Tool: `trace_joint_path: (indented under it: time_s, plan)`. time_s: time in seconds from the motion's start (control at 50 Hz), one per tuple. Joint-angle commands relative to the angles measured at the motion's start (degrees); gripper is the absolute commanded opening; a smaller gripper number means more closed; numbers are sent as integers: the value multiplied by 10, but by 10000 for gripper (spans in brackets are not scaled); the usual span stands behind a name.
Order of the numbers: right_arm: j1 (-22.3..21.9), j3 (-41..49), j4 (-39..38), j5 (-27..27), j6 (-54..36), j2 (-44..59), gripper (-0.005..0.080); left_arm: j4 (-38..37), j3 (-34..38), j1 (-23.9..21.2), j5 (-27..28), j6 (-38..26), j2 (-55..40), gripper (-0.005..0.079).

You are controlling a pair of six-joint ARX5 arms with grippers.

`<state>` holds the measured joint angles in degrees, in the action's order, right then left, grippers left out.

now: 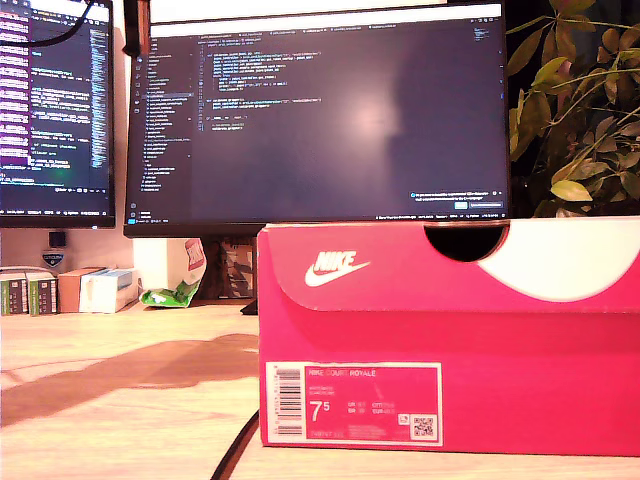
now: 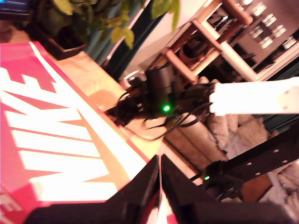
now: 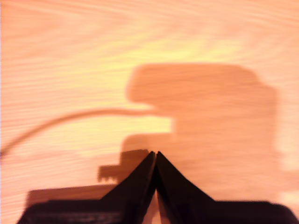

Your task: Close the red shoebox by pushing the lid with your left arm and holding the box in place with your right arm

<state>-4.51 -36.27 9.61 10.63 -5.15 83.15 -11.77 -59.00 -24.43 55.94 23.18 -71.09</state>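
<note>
In the exterior view the red shoebox (image 1: 450,340) is seen on the wooden table (image 1: 120,400), lid down. In the first wrist view, my first gripper (image 2: 159,161), fingers pressed together, is held over the lid (image 2: 51,135); a push might slide the box. In the second wrist view, my second gripper (image 3: 155,156), fingers together and empty, is held over bare table, so nothing braces the box.

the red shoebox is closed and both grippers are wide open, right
Not quite. The red shoebox is closed, but both grippers are shut: my first gripper in the first wrist view and my second gripper in the second wrist view show fingers pressed together.
</note>
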Motion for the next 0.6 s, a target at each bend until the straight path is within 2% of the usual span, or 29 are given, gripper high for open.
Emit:
trace_joint_path:
  time_s: [0.0,0.08,0.24,0.48,0.58]
  plan:
    - [0,-23,11,2,-7,5,-12,1,5,3,1,-12,-5,-19]
    - [0,-51,33,-11,1,5,-12,-6,5,3,0,-18,-5,-19]
    - [18,-127,94,-131,38,3,-13,-8,5,13,0,-33,-5,-19]
    - [67,-221,155,-264,65,3,-13,-9,5,18,-1,-40,-5,-19]
    - [90,-231,156,-292,72,3,-13,-9,5,19,-1,-41,-5,-19]
